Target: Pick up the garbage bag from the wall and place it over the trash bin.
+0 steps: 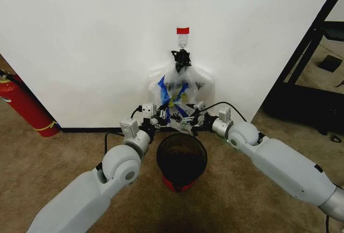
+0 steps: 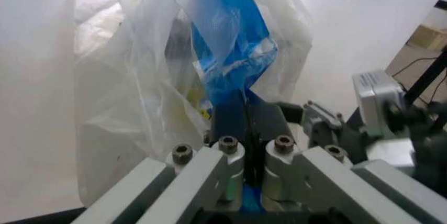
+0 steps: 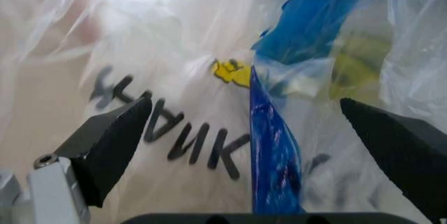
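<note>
Garbage bag (image 2: pixel 231 51) pinched in left claw (image 2: pixel 246 130)

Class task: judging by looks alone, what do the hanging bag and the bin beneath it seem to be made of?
The see-through whitish garbage bag with blue patches: thin glossy plastic film, going by its crinkles and transparency. The small round black trash bin: probably wire mesh, matte, on a red base.

Bag (image 1: pixel 180 90): thin crinkly glossy see-through plastic. Bin (image 1: pixel 181 157): black mesh. Wall (image 1: pixel 97 44): smooth matt white. Floor (image 1: pixel 64 152): rough brown carpet.
</note>
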You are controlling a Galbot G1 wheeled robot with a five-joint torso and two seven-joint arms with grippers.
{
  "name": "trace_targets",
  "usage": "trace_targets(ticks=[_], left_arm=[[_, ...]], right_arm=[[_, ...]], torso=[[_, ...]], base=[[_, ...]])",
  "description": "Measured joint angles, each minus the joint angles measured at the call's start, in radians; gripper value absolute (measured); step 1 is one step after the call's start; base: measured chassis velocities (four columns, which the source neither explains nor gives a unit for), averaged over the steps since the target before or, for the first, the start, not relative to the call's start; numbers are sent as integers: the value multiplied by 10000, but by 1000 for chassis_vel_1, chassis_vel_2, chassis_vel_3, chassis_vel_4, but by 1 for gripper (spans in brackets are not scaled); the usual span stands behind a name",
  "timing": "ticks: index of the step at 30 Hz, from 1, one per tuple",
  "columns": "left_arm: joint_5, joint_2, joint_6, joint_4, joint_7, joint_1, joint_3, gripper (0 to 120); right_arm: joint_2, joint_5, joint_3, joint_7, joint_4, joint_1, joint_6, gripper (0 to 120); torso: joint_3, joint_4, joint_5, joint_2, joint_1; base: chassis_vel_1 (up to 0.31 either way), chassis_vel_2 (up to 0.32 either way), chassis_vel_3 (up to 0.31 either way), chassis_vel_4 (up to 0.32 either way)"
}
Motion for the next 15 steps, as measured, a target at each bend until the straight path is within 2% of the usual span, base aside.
trace_targets(ticks=[7,12,13,15], left_arm=[[41,50,-6,-156,22,148,11,0],[37,128,-15,-245,32,173,-42,0],[37,128,-15,-245,32,173,-42,0],[36,133,-21,-250,37,198,-56,0]], right_arm=[[457,89,-114,623,-319,312,-375,97],[560,129,-222,1153,-354,553,-894,74],[560,129,-222,1153,-354,553,-894,74],[620,239,-239,1341,-348,563,-1007,66]], torso=[[0,3,0,0,0],[0,-1,-1,0,0],[0,-1,-1,0,0],[0,0,-1,0,0]], base=[[0,0,0,0],[0,0,0,0],[0,0,0,0],[0,0,0,0]])
